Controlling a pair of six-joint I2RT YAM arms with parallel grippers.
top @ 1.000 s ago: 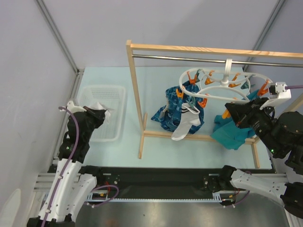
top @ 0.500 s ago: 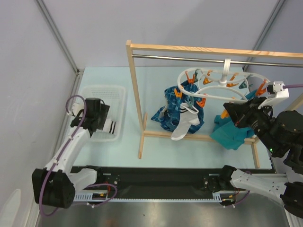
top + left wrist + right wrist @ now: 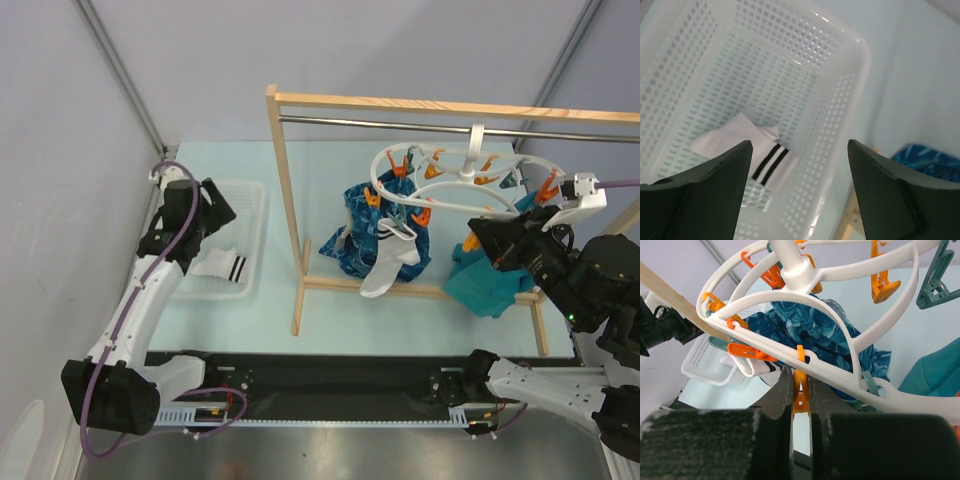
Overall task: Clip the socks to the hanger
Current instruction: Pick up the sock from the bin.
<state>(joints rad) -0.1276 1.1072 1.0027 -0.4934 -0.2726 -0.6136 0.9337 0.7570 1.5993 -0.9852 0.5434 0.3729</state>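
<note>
Currently the left end effector (image 3: 800, 150) hovers with its jaws spread wide over the white mesh basket (image 3: 830, 95), gripping nothing; one striped sock (image 3: 742, 142) lies flat on the basket floor beneath it. The right end effector (image 3: 800, 382) is pinched narrow on an orange clip (image 3: 800, 396) of the hanger (image 3: 850, 272), which hangs from the wooden rack (image 3: 285, 200); the other sock (image 3: 385, 262) dangles from the hanger's left side, in front of the blue cloth (image 3: 355, 235)
</note>
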